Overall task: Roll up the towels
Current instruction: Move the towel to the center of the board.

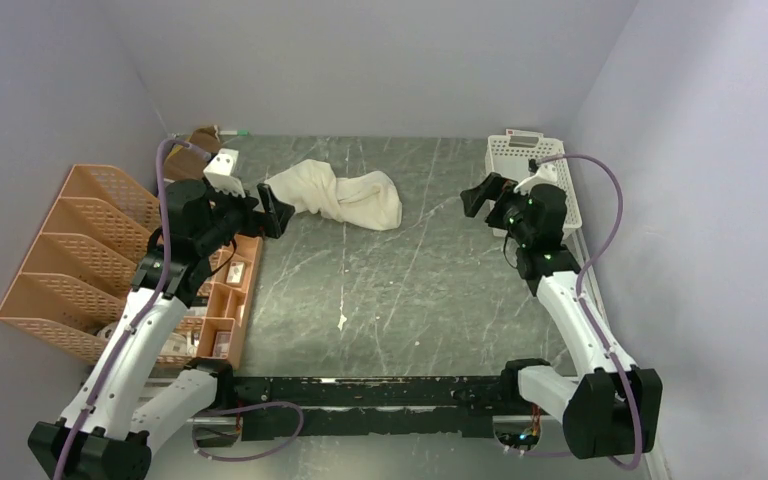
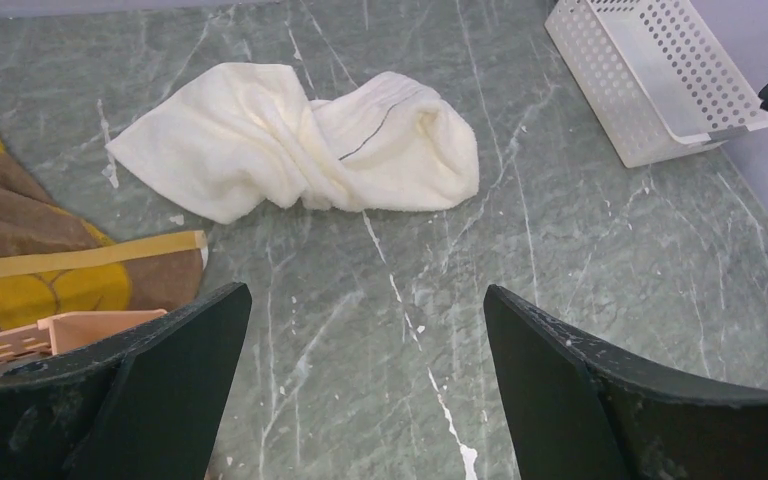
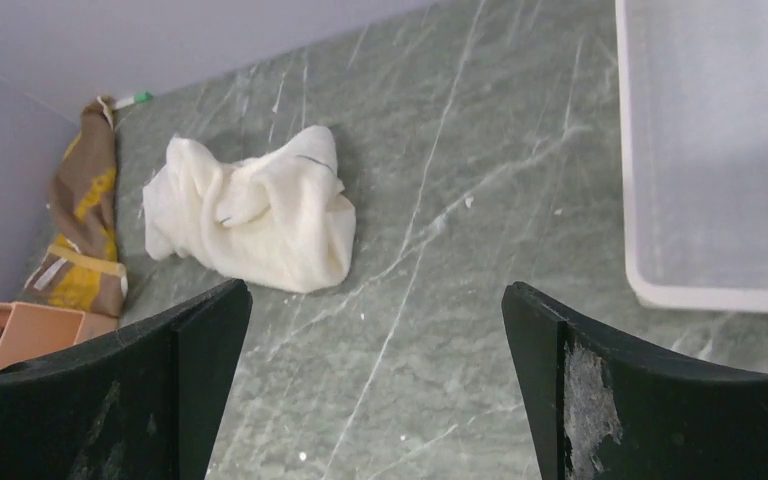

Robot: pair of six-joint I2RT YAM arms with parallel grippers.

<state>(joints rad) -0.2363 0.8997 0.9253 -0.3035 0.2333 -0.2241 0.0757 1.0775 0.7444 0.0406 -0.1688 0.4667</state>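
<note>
- I hold the left gripper (image 2: 365, 300) and right gripper (image 3: 375, 295) wide open and empty, either side of the bunched white towel (image 1: 345, 197), ready to grab it.
- Brown towel (image 2: 50, 260) sits in the far-left corner (beside the rack (image 1: 80, 250)), not rolled either.

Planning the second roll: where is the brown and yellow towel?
The brown towel lies in the far left corner, left of the cream towel, beyond the orange rack.

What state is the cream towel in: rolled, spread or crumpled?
Crumpled: the cream towel lies twisted and bunched on the table, not rolled.
</note>
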